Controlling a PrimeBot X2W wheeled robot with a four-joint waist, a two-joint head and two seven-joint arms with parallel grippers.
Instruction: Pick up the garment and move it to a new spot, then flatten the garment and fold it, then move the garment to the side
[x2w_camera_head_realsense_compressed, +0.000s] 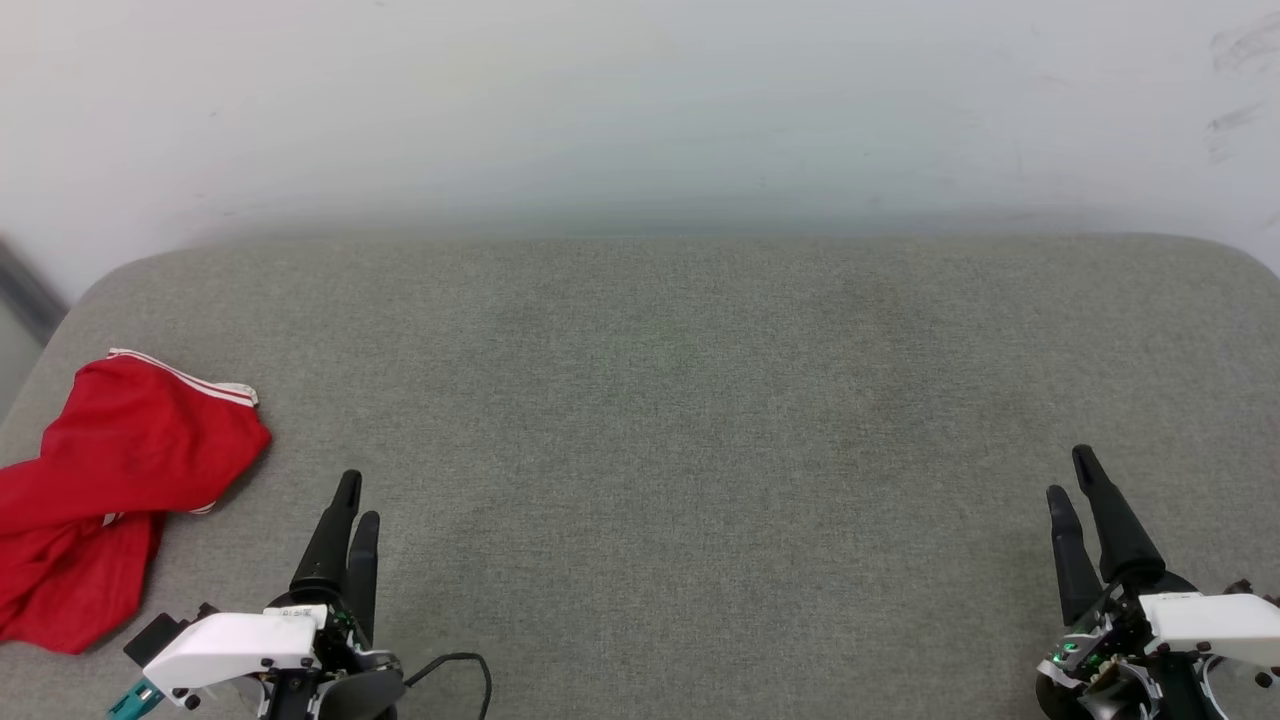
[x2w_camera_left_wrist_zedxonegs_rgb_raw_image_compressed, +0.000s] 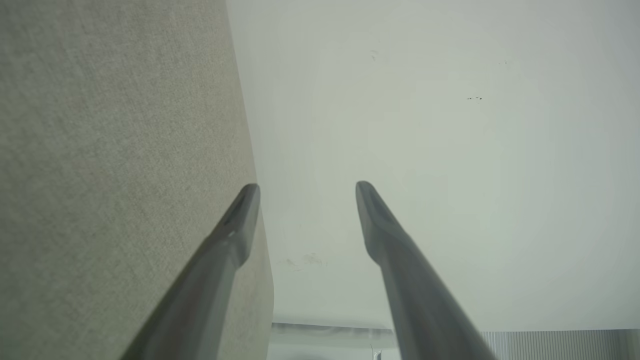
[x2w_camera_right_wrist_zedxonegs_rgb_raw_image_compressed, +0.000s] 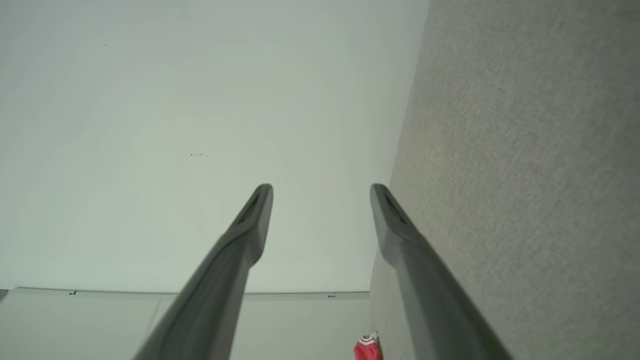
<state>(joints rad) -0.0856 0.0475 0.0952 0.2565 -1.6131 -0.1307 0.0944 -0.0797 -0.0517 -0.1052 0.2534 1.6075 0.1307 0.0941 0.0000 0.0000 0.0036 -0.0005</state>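
Garment (x2w_camera_head_realsense_compressed: 110, 480) crumpled just left of the left gripper (x2w_camera_head_realsense_compressed: 358, 498)
It lies loose on the grey cushion (x2w_camera_head_realsense_compressed: 680, 420), well apart from the right gripper (x2w_camera_head_realsense_compressed: 1068, 475). Both grippers hover empty, fingers spread, likely readied so the nearer left one grabs first.

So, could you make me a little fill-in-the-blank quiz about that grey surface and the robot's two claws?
1. The shirt is mostly ____ in colour.
2. It lies crumpled near the ____ edge of the grey surface.
3. The left gripper and right gripper both have their jaws ____, holding nothing.
4. The gripper nearer the shirt is the ____ one.

Missing words: red; left; open; left.
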